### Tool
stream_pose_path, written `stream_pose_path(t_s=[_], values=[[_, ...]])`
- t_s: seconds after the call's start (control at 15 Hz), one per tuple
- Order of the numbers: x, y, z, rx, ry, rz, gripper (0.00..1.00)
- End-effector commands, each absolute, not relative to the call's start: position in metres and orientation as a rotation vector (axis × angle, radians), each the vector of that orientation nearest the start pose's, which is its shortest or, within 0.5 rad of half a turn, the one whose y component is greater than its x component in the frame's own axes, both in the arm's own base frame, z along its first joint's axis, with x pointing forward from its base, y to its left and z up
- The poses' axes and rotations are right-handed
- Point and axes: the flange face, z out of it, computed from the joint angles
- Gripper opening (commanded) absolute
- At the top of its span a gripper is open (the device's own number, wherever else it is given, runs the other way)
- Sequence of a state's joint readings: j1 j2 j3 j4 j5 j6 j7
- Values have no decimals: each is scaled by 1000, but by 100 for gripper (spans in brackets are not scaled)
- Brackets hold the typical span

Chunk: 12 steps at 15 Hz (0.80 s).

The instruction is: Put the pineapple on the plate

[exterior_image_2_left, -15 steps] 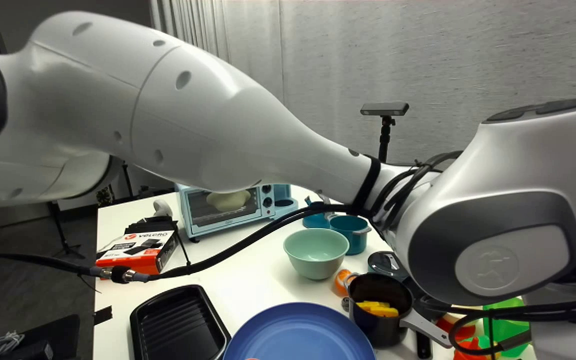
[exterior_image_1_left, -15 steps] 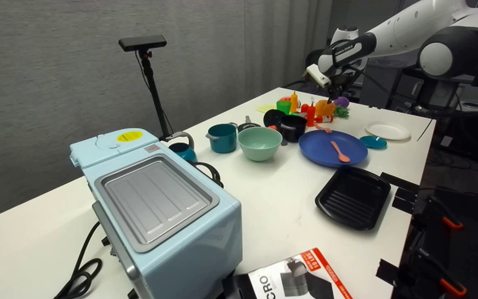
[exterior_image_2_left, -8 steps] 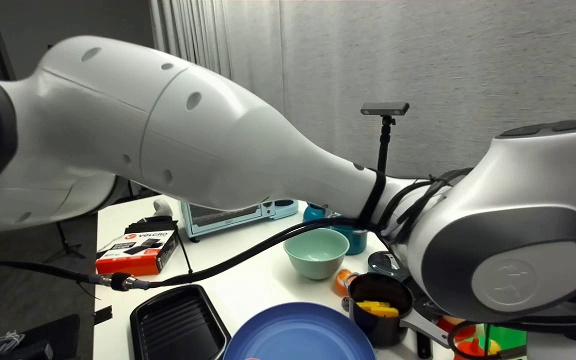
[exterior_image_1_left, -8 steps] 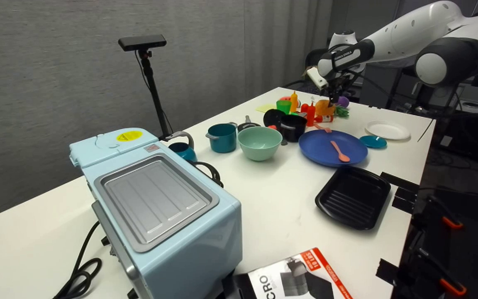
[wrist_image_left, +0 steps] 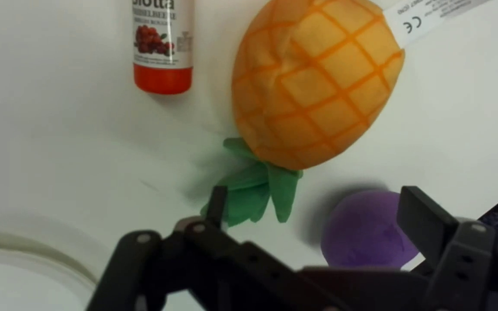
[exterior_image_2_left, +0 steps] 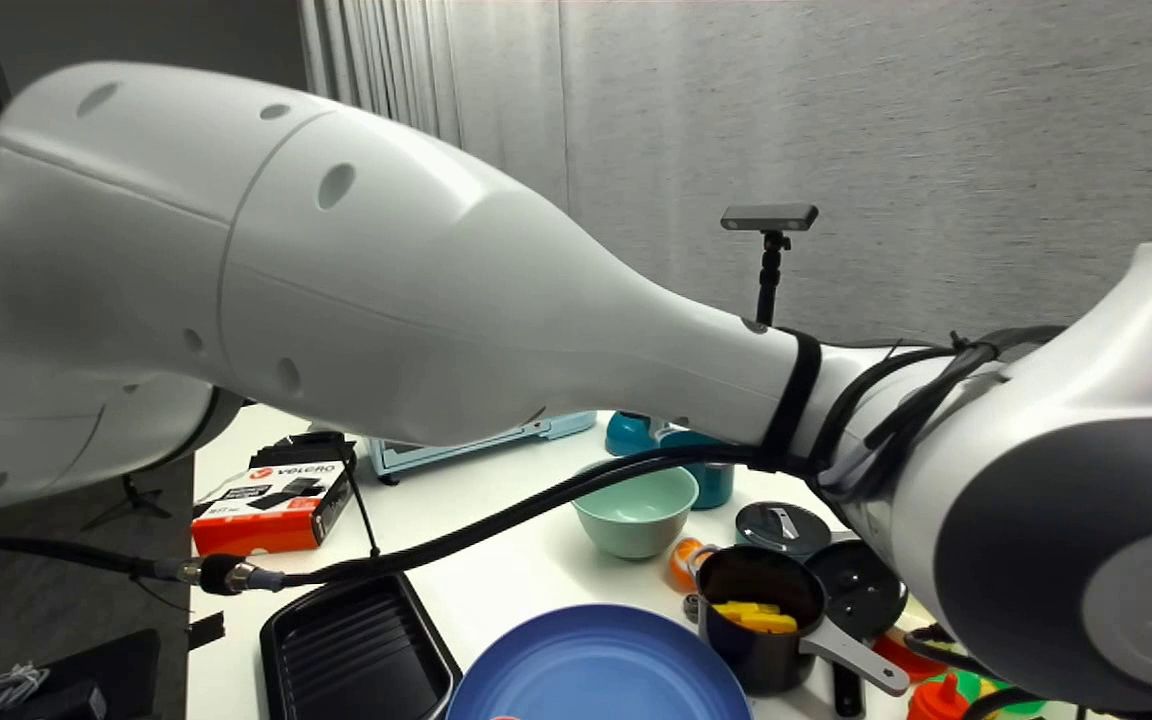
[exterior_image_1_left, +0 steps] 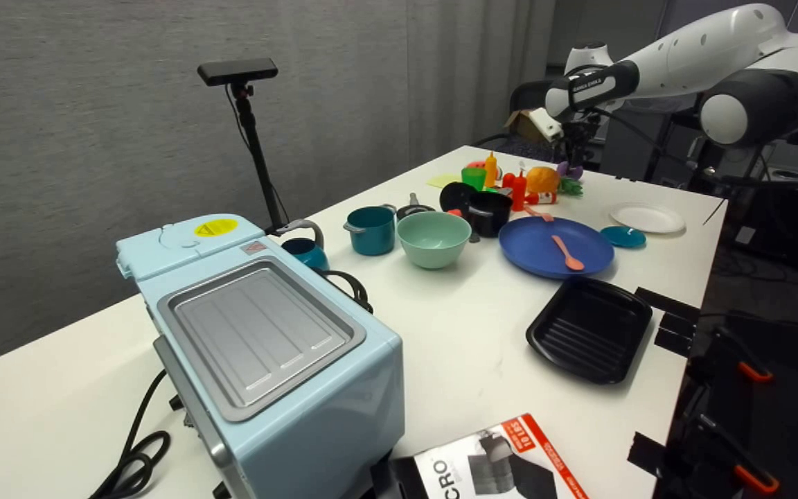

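Observation:
The pineapple is a plush toy with an orange body and green leaves. It lies on the table at the far end in an exterior view [exterior_image_1_left: 543, 179] and at the top middle of the wrist view [wrist_image_left: 314, 82]. My gripper [wrist_image_left: 314, 201] is open and empty. Its left fingertip is over the leaves, its right one over a purple round thing; the orange body lies beyond the fingertips. In an exterior view the gripper [exterior_image_1_left: 571, 156] is above the purple thing, beside the pineapple. The blue plate [exterior_image_1_left: 527, 246] holds a pink spoon; it also shows in an exterior view [exterior_image_2_left: 586, 670].
The purple thing [wrist_image_left: 363, 233] and a small red-based bottle [wrist_image_left: 162, 52] lie beside the pineapple. A white plate [exterior_image_1_left: 648, 217], teal saucer [exterior_image_1_left: 623, 237], black tray [exterior_image_1_left: 589, 329], black pot [exterior_image_1_left: 490, 215] and pale green bowl [exterior_image_1_left: 433, 239] surround the blue plate.
In an exterior view my gripper has moved right, from over the pineapple to over the purple thing. The arm has stayed at about the same height over the last second. The pineapple and plate have stayed put.

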<state>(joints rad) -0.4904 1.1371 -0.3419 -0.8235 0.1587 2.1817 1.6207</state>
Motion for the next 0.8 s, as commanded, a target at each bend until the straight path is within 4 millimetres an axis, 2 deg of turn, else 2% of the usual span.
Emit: stream_pose_path(t_s=[0.0,0.47,0.73], values=[[654,-502,252,-1311,2820,-420,100],[680,-471,245,-1416,2695,-349,100],[679,-470,238,-1411,2725,-337,100]])
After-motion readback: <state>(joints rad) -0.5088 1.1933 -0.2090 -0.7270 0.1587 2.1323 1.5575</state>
